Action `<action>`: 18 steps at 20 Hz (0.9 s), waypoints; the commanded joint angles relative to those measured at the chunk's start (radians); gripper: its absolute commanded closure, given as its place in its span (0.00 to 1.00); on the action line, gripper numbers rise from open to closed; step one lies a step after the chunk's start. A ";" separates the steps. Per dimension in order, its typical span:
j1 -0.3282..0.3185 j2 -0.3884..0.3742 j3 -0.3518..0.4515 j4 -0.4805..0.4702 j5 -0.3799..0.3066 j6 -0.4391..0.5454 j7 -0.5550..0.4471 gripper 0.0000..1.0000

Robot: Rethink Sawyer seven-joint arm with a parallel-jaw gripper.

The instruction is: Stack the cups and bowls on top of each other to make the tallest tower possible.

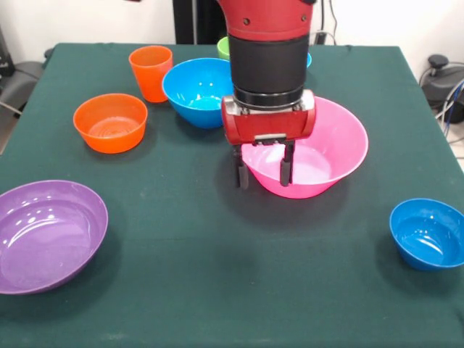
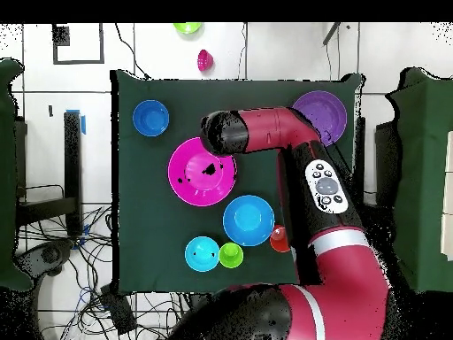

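Note:
My gripper (image 1: 263,172) hangs open and empty at the near-left rim of the huge pink bowl (image 1: 330,148). Both fingers are outside the rim. Behind it stand the large blue bowl (image 1: 194,90) and the orange cup (image 1: 151,71), with the orange bowl (image 1: 110,122) to the left. The purple bowl (image 1: 47,235) sits front left and a small blue bowl (image 1: 428,232) front right. In the overhead view the light green cup (image 2: 231,255) stands beside another small blue bowl (image 2: 202,254). My arm hides the gripper there.
Every bowl and cup stands alone on the dark green tablecloth (image 1: 196,290). Off the table in the overhead view lie a lime green bowl (image 2: 187,28) and a small red-pink bowl (image 2: 204,60) on the floor. Cables run along the table's side (image 2: 62,239).

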 commanded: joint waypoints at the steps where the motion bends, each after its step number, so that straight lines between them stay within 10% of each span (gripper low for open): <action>1: 0.038 0.055 -0.037 -0.064 -0.106 -0.007 -0.071 0.00; 18: 0.035 0.064 -0.031 -0.077 -0.085 0.016 -0.097 0.00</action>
